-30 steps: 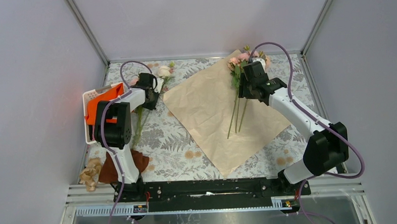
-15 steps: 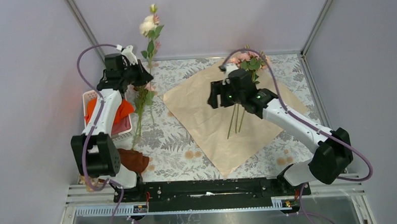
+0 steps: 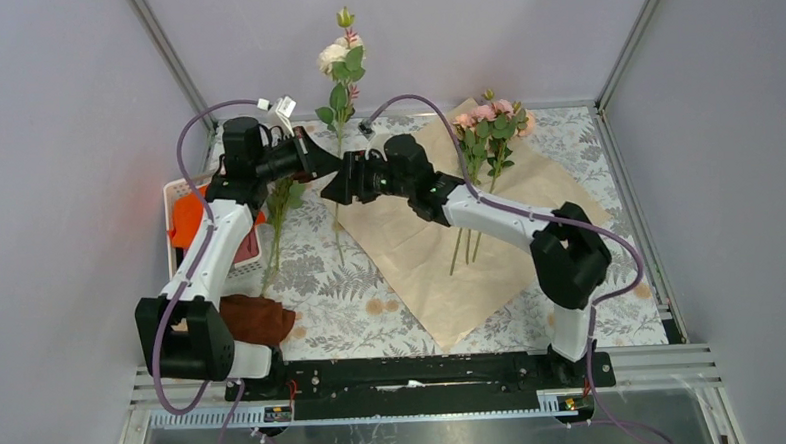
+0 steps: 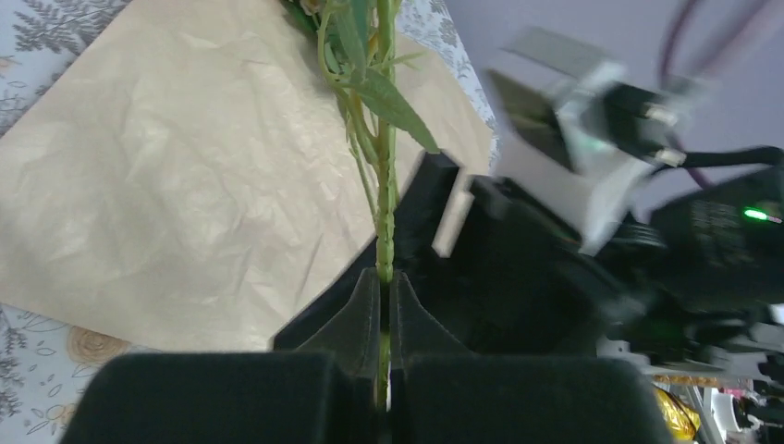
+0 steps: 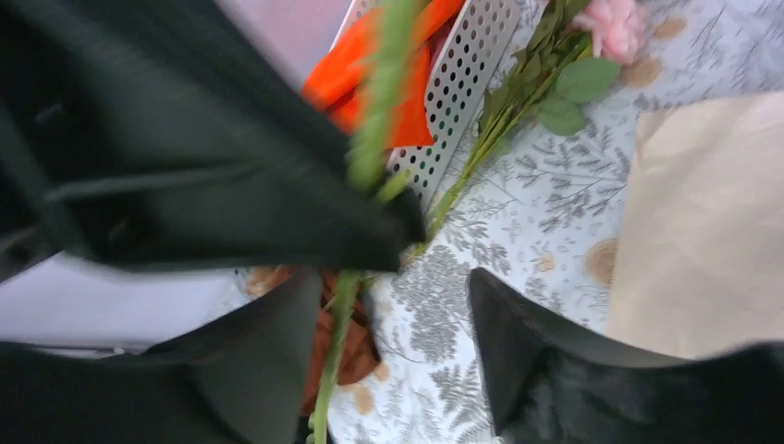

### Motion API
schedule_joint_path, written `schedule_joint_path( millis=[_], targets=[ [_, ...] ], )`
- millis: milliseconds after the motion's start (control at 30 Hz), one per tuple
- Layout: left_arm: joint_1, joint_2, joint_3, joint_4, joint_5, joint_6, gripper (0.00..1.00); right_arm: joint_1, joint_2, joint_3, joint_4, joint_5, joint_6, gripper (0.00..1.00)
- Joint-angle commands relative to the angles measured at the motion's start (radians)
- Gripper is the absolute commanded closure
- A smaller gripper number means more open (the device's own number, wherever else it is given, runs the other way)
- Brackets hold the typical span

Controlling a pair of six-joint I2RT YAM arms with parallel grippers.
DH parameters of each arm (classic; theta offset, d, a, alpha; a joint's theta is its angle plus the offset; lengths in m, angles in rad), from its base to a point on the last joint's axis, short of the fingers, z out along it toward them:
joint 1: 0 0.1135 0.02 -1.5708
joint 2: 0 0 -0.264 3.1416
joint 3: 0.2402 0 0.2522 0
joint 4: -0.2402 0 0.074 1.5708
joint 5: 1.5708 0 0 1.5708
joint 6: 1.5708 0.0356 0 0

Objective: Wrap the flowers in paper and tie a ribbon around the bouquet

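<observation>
My left gripper (image 3: 326,165) (image 4: 384,277) is shut on the green stem of one pale rose (image 3: 334,54), held upright above the table's left half. My right gripper (image 3: 332,190) (image 5: 393,287) stands open right beside it. That same stem (image 5: 342,314) runs between the right fingers, close to the left one, with no grip on it. The peach paper (image 3: 419,231) (image 4: 166,166) lies flat in the middle. More pink flowers (image 3: 487,128) rest loose on its far corner. Another few flowers (image 3: 276,202) (image 5: 555,74) lie on the table by the basket. The ribbon is mostly out of view.
A white perforated basket (image 3: 177,186) (image 5: 462,83) holding a bright orange cloth (image 3: 191,216) sits at the left edge. A dark brown cloth (image 3: 258,318) lies near the left arm's base. The two grippers crowd each other above the paper's left corner.
My left gripper has lifted one rose off the table and swung it right. The right gripper has left the flowers on the paper, moved left to the raised stem, and opened wider.
</observation>
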Motion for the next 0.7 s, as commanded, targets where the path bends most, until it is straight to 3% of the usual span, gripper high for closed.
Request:
schedule_joint_path(
  millis=[0, 100, 167, 233, 267, 300, 500, 667],
  targets=[
    [-0.016, -0.066, -0.021, 0.101, 0.030, -0.026, 1.00, 0.001, 0.058, 0.076, 0.107, -0.027, 0.113, 0.50],
    [-0.016, -0.076, -0.035, 0.092, 0.020, -0.008, 1.00, -0.001, 0.046, 0.060, 0.064, 0.039, 0.113, 0.95],
    [-0.015, -0.074, -0.028, 0.042, -0.011, 0.042, 0.94, -0.013, 0.019, 0.037, -0.015, 0.118, 0.099, 1.00],
    [-0.015, -0.051, 0.024, -0.093, -0.069, 0.182, 0.25, -0.046, -0.016, -0.007, -0.086, 0.165, 0.089, 1.00],
    [-0.015, -0.037, 0.059, -0.169, -0.124, 0.275, 0.08, -0.071, -0.035, -0.041, -0.123, 0.178, 0.089, 1.00],
    [-0.015, -0.024, 0.081, -0.226, -0.216, 0.357, 0.02, -0.098, -0.059, -0.076, -0.160, 0.197, 0.086, 1.00],
    [-0.015, 0.005, 0.007, -0.259, -0.650, 0.707, 0.01, -0.202, -0.121, -0.217, -0.454, 0.590, -0.072, 1.00],
    [-0.015, 0.085, -0.071, -0.192, -0.875, 0.843, 0.01, -0.301, -0.062, -0.222, -0.532, 0.655, -0.105, 0.98]
  ],
)
